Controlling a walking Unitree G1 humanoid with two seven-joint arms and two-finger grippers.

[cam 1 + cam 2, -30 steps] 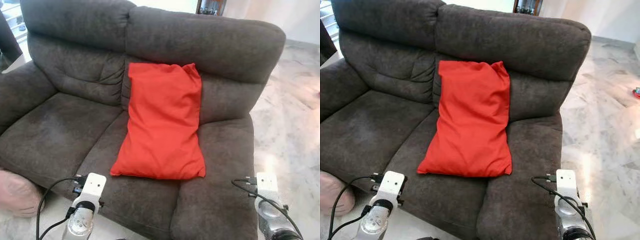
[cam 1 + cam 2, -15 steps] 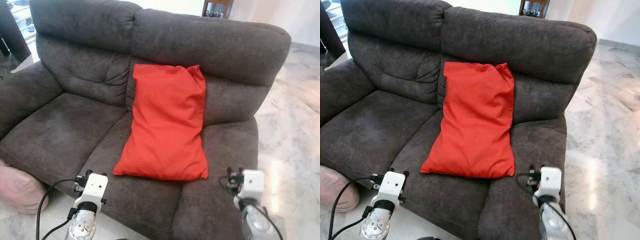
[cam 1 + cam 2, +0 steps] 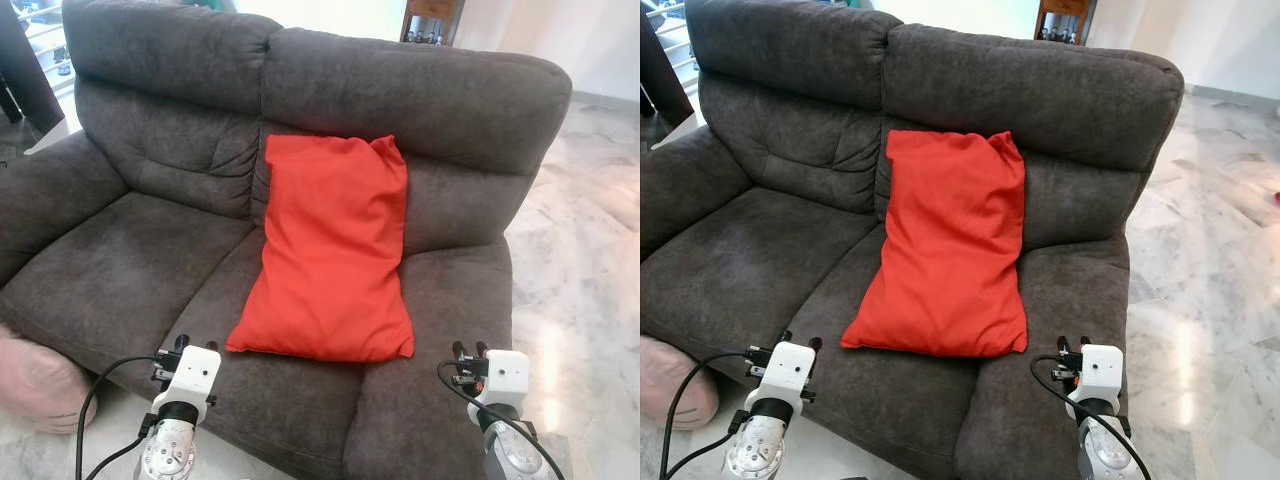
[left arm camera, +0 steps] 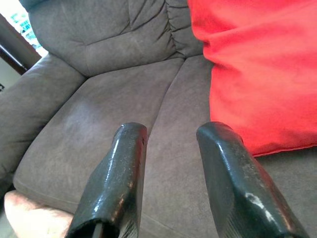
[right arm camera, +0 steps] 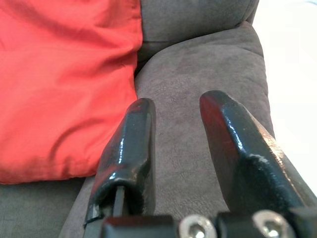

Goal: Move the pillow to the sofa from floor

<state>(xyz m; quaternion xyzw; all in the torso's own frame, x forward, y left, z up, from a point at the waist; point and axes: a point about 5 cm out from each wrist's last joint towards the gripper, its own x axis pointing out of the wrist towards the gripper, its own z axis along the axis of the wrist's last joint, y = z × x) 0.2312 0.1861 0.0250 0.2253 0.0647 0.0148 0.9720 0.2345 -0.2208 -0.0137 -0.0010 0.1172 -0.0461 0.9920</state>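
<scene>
Left eye view is showing a pink cushion [image 3: 35, 385] lying on the floor [image 3: 590, 260] at the far left, tucked against the front of the sofa [image 3: 150, 250]. Next along, the left gripper [image 4: 171, 144] is hovering low over the front edge of the seat, its two black fingers [image 4: 116, 173] standing apart and gripping nothing. In the middle, the pillow [image 3: 330, 250], bright red, is resting on the sofa: its top is leaning against the backrest at the seam between the two back cushions, and its lower end is lying on the seat. To its right, the right gripper [image 5: 178, 153] is hanging over the seat's front corner, just beside the pillow's lower edge but apart from it, fingers parted and empty. Farther right, pale marble floor is stretching away, with a dark cabinet [image 3: 430, 15] standing behind the sofa.
</scene>
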